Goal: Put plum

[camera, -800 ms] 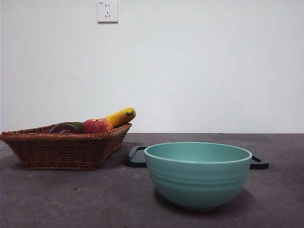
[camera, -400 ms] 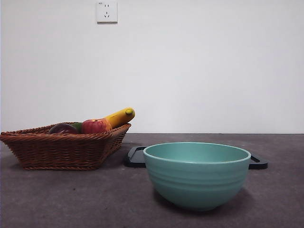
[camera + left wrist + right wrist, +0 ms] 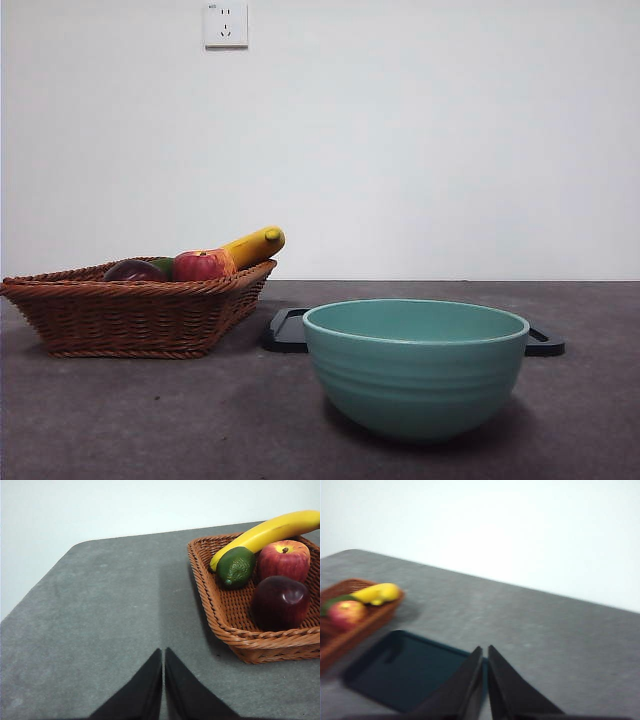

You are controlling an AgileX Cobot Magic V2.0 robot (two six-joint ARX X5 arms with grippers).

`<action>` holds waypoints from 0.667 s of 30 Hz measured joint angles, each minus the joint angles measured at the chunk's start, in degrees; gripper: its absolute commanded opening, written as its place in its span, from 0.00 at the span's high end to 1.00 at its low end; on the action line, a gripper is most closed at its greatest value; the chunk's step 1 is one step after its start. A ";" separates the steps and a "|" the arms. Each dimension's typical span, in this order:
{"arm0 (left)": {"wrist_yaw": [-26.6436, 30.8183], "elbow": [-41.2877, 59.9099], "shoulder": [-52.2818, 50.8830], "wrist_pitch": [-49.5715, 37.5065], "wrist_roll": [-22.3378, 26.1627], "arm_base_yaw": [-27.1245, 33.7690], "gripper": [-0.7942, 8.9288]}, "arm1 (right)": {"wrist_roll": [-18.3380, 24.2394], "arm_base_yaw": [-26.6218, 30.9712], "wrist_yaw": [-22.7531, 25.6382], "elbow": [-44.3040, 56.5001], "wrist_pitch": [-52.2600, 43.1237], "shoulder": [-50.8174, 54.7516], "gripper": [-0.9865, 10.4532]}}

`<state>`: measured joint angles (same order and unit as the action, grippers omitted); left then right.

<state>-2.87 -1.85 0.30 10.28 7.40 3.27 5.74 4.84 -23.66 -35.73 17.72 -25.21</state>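
The dark maroon plum (image 3: 280, 602) lies in a brown wicker basket (image 3: 235, 635), beside a red apple (image 3: 284, 560), a green fruit (image 3: 236, 566) and a yellow banana (image 3: 267, 531). In the front view the plum (image 3: 135, 270) peeks over the rim of the basket (image 3: 130, 318) at the left. My left gripper (image 3: 163, 652) is shut, above bare table well short of the basket. My right gripper (image 3: 485, 650) is shut over the near end of a dark tray (image 3: 405, 670). Neither arm shows in the front view.
A teal bowl (image 3: 416, 368) stands at the front middle of the grey table (image 3: 130, 420). The flat black tray (image 3: 290, 330) lies just behind it. A white wall with a socket (image 3: 226, 24) closes the back.
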 measured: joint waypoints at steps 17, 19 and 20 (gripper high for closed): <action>0.00 0.00 0.00 0.00 0.00 0.00 0.91 | 1.51 2.71 9.14 27.82 -15.93 21.33 0.91; 0.00 0.00 0.00 0.00 0.00 0.00 0.91 | 1.38 2.69 9.16 29.48 -17.55 22.32 0.91; 0.00 0.00 0.00 0.00 0.00 0.00 0.91 | 1.33 2.62 9.18 30.05 -18.29 22.58 0.91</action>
<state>-2.87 -1.85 0.30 10.28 7.40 3.27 7.07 7.46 -14.48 -5.67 -0.58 -2.63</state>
